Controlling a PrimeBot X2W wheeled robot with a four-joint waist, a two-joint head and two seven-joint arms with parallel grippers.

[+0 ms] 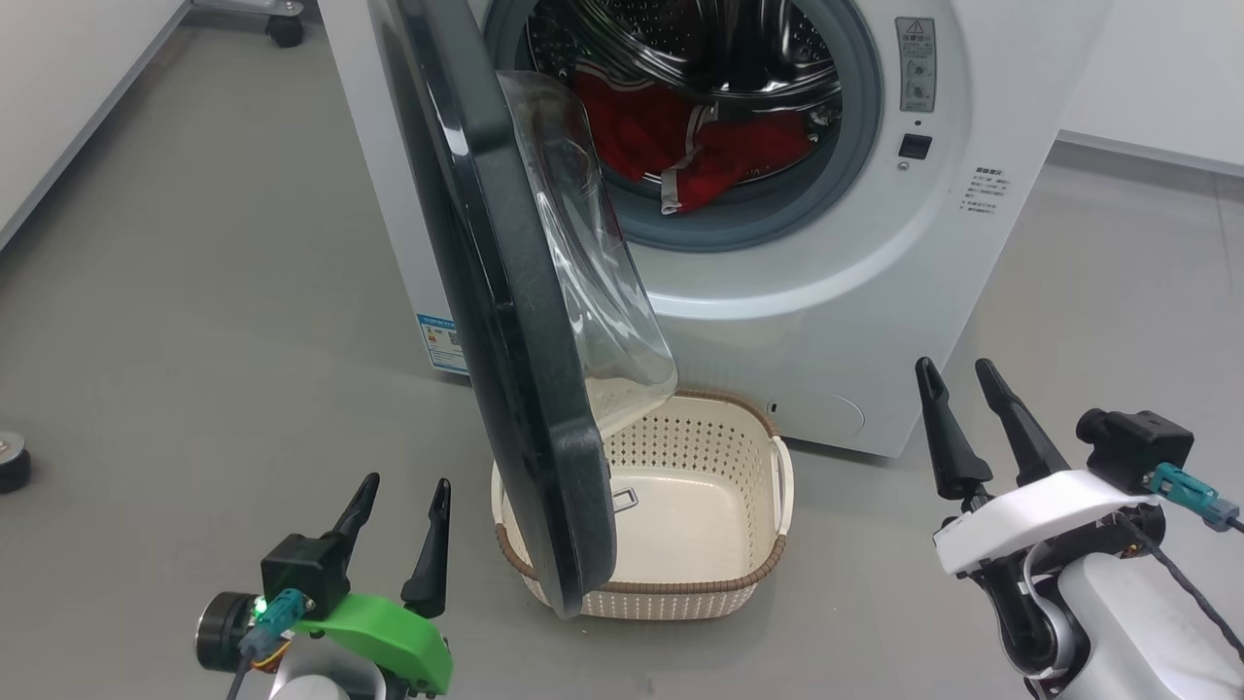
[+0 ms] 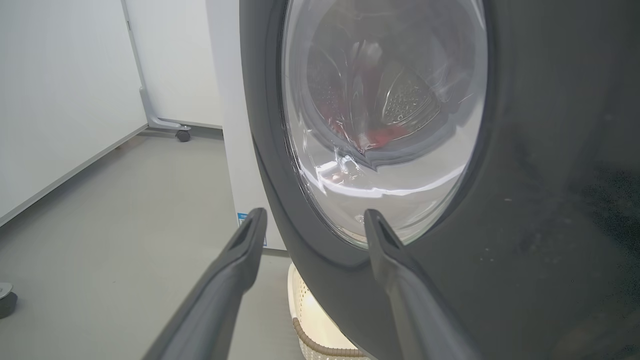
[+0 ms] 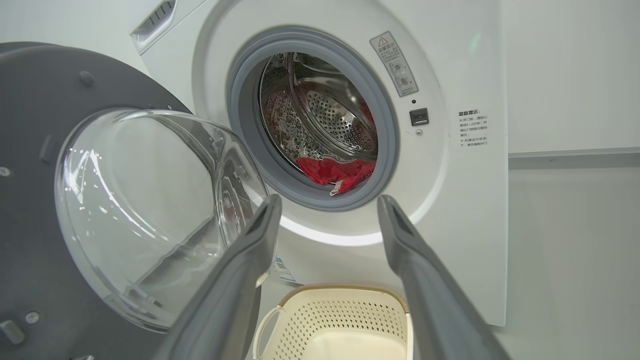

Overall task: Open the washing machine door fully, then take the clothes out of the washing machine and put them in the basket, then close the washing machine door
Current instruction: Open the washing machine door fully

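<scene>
The white washing machine (image 1: 836, 321) stands ahead with its black-rimmed door (image 1: 505, 321) swung out edge-on toward me, glass bowl facing right. Red clothes (image 1: 700, 146) with white trim lie in the steel drum, also in the right wrist view as clothes (image 3: 335, 172). The cream basket (image 1: 768, 564) sits on the floor below the opening, partly under the door, with nothing in it. My left gripper (image 1: 403, 496) is open, low left, just outside the door (image 2: 525, 200). My right gripper (image 1: 957, 374) is open at the lower right, pointing at the machine (image 3: 460, 200) above the basket (image 3: 340, 310).
Grey floor (image 1: 194, 292) spreads to the left, bounded by a white wall. A castor of a wheeled frame (image 1: 285, 29) stands at the back left. A small dark round object (image 1: 12, 462) lies at the left edge.
</scene>
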